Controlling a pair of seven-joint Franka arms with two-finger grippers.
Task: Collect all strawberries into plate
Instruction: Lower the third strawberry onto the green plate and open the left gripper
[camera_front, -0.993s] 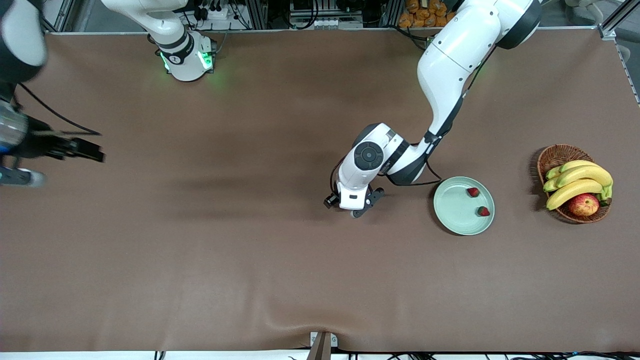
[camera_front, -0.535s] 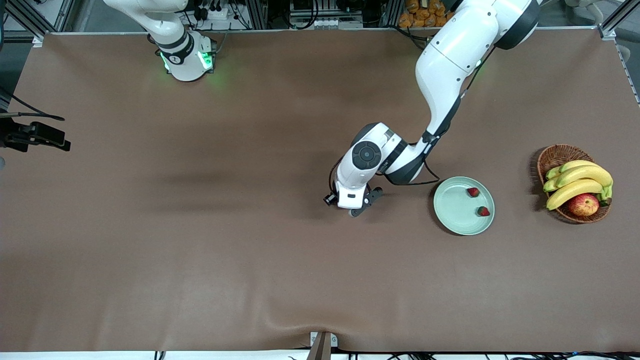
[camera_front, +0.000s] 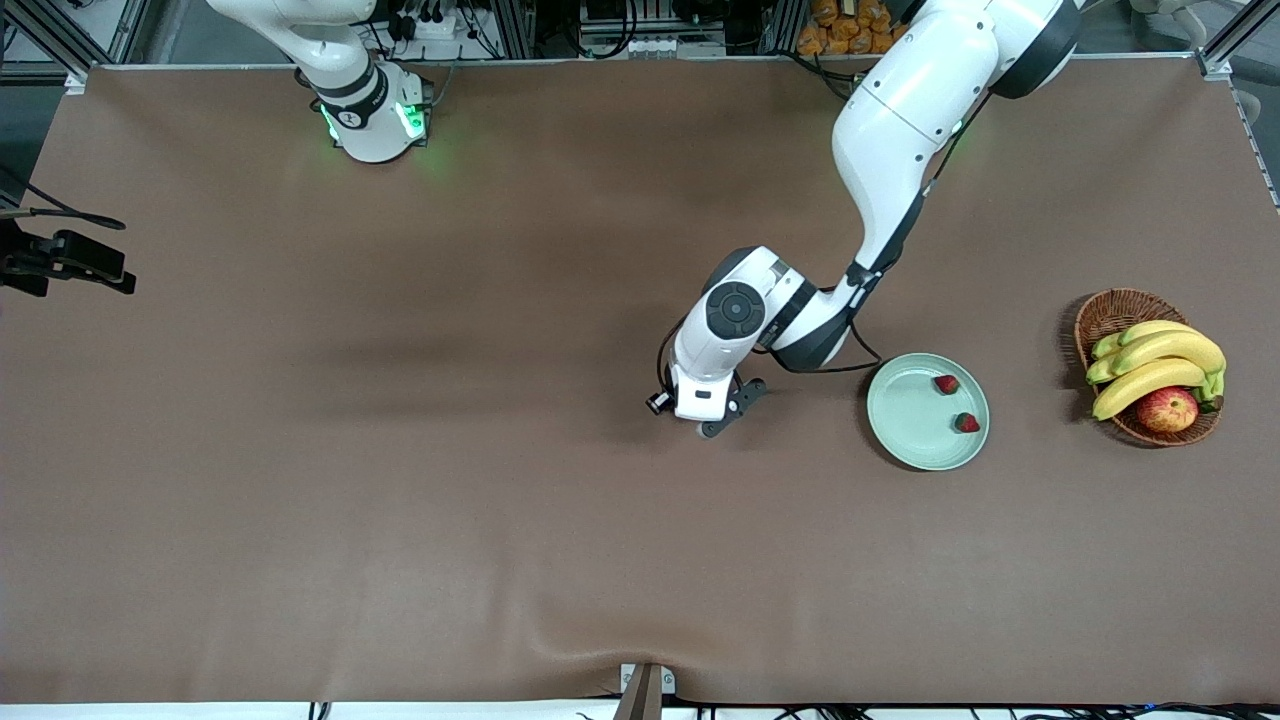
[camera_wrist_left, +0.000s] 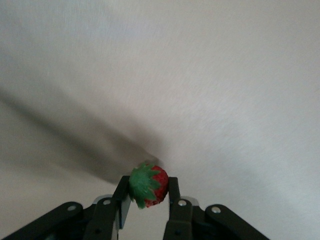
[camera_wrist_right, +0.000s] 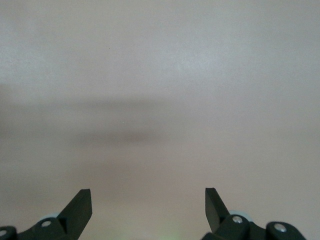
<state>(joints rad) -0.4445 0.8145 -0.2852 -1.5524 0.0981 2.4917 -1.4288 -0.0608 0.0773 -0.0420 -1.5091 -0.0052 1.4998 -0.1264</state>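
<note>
My left gripper (camera_wrist_left: 148, 186) is shut on a small red strawberry (camera_wrist_left: 156, 187) with a green leafy cap, just above the brown table. In the front view this gripper (camera_front: 722, 412) is low over the table beside the mint-green plate (camera_front: 900, 415), toward the right arm's end, and its hand hides the held berry. Two more strawberries (camera_front: 946, 384) (camera_front: 966, 423) lie on the plate. My right gripper (camera_wrist_right: 147, 200) is open with nothing between its fingers; in the front view it (camera_front: 95, 262) hangs at the table's edge at the right arm's end.
A brown wicker basket (camera_front: 1110, 310) with bananas (camera_front: 1160, 360) and a red-yellow apple (camera_front: 1167, 409) stands near the plate, toward the left arm's end of the table. The brown cloth has a fold at its front edge (camera_front: 640, 650).
My left gripper's fingers have closed on the strawberry. The right arm has drawn back toward the table's edge at its own end.
</note>
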